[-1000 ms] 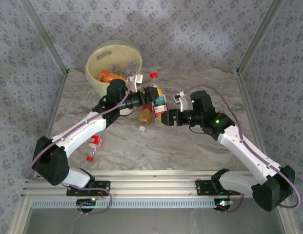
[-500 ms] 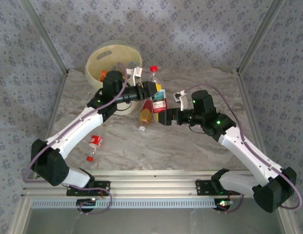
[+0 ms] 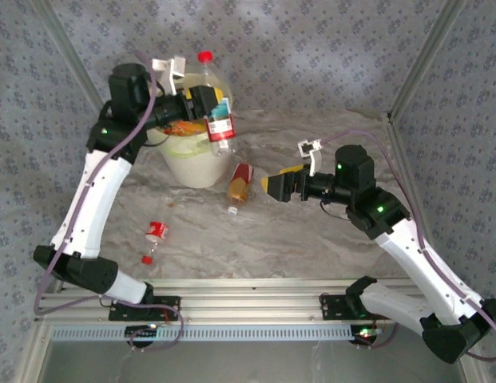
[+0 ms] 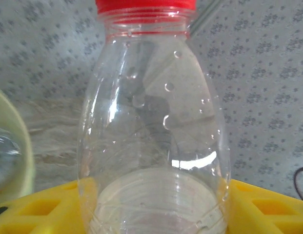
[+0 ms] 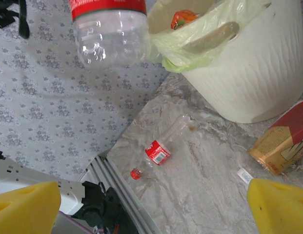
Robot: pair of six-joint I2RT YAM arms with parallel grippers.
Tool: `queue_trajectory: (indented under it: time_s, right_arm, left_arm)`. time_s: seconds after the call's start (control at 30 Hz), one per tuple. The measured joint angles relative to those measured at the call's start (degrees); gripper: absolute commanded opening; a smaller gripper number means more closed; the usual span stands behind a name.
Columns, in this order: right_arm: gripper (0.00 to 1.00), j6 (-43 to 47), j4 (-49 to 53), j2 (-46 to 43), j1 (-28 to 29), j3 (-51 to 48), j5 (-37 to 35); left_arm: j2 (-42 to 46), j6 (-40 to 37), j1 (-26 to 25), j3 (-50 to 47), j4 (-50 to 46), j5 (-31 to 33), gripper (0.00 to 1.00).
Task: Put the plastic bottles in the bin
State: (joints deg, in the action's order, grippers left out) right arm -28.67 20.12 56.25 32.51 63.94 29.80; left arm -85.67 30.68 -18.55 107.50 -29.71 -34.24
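Observation:
My left gripper (image 3: pixel 206 108) is raised over the bin (image 3: pixel 192 163) and is shut on a clear plastic bottle (image 3: pixel 214 100) with a red cap and a red label. In the left wrist view the bottle (image 4: pixel 153 122) stands between my yellow fingers (image 4: pixel 39 209). The cream bin (image 5: pixel 249 73) has a pale green liner (image 5: pixel 190 44) and orange-labelled bottles inside. My right gripper (image 3: pixel 279 183) hovers open over the table, right of a brown bottle (image 3: pixel 240 183). Nothing is between its spread fingertips (image 5: pixel 24 209).
The clear red-labelled bottle (image 3: pixel 154 234) lies near the table's front left, close to the metal rail (image 3: pixel 248 291). A small white cap is on the brown bottle. Patterned walls enclose the table at the back and sides.
My left arm has lifted the red-capped bottle from beside the bin to above its rim. My right gripper has opened, let the bottle go and risen.

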Motion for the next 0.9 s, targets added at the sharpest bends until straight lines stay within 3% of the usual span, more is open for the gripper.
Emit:
queue_trajectory:
  time_s: [0.17,0.37,0.67,0.9]
  right_arm:
    - [1.00,0.4,1.7,-0.5,0.0,0.0,-0.8]
    - [1.00,0.9,2.7,-1.9,-0.5,0.0,-1.6]
    - [1.00,0.9,3.5,-2.4,-0.9,0.0,-2.0]
    - [1.00,0.9,3.9,-3.0,-1.3,-0.2,-2.0]
  left_arm:
    - [-6.9,-3.3,4.4,10.2,-9.7,1.1,0.64]
    - [-14.1,-3.6,8.1,14.3,-17.6,1.9,0.64]
    - [-19.4,-1.0,11.4,19.0,-20.9,1.2,0.65]
    - [-22.1,1.8,13.3,19.5,-20.9,-0.3,0.76]
